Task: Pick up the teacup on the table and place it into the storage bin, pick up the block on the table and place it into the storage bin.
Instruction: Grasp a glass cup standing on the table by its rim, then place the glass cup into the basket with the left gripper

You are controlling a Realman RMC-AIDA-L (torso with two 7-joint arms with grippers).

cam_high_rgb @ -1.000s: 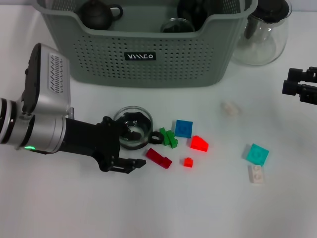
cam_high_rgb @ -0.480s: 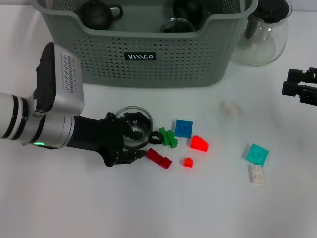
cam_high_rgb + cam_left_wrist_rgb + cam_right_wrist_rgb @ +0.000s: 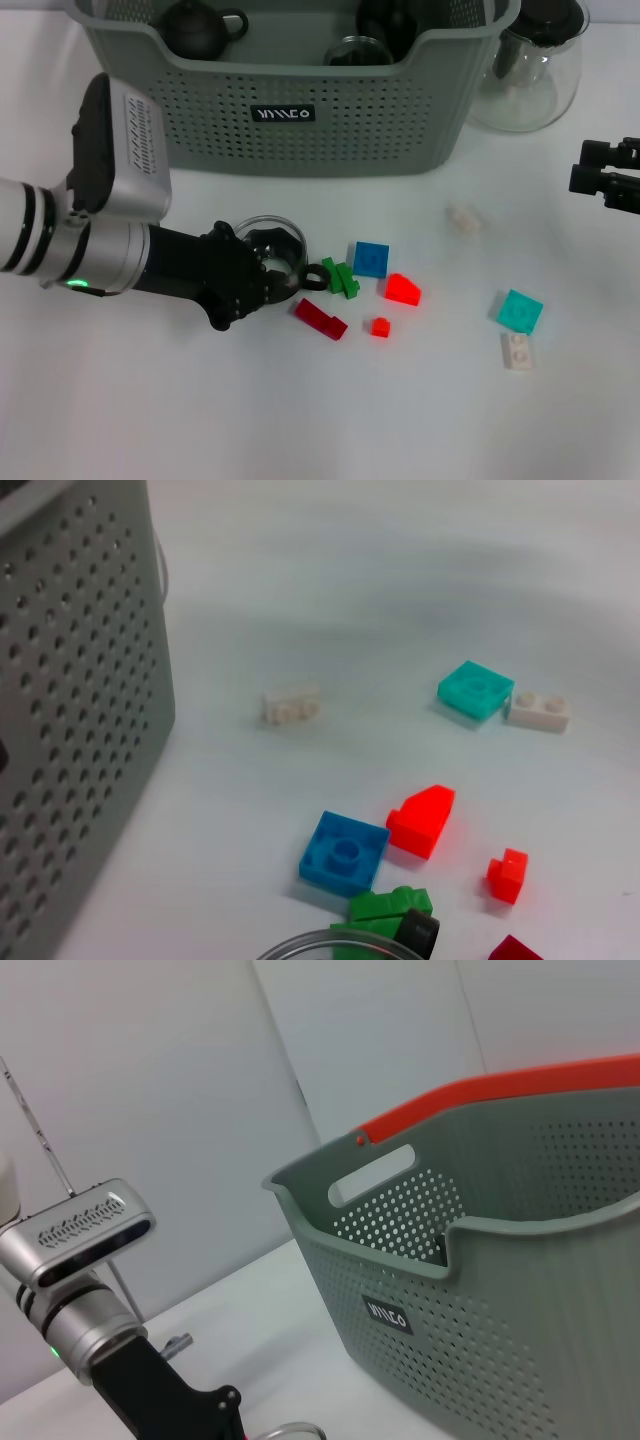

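White table (image 3: 420,420) w/ scattered blocks, storage bin (image 3: 300,100) at back; left gripper (image 3: 268,285) clamped on teacup (image 3: 270,240).

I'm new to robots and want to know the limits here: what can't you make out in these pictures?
- Head view: left tool covers much of the glass teacup; grip unclear.
- Head view: storage bin top cut off by the edge, contents partly seen.
- Head view: right tool cut off at the edge.
- Left wrist view: teacup rim barely enters.
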